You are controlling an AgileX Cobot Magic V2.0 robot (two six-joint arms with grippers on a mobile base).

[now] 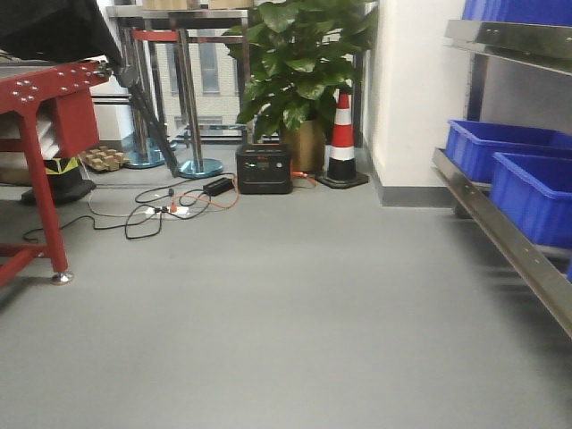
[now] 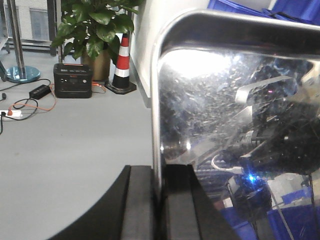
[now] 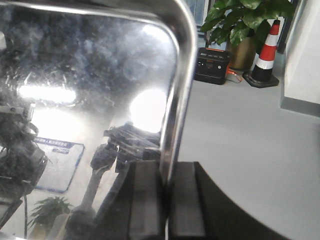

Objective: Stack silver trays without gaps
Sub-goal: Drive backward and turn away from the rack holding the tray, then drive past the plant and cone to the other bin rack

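Between the two black fingers of the left gripper runs the flat rim of a silver tray, pinched tight with no gap showing. The tray's scuffed, mirror-bright face fills the right side of that wrist view, and its rounded corner sits at the top. The right gripper is likewise clamped on a silver tray rim, a finger pressed to each side, with the pan spreading to the left of its wrist view. Whether both arms hold one tray by opposite edges or two separate trays cannot be told. Neither tray nor gripper appears in the front view. Grey floor lies beyond the rims. At its far edge, against the wall, stand a black power station, a potted plant and a red-and-white traffic cone, with cables trailing to the left of the power station. A red metal frame stands at the floor's left edge. Blue bins sit on a steel shelf along the right edge.
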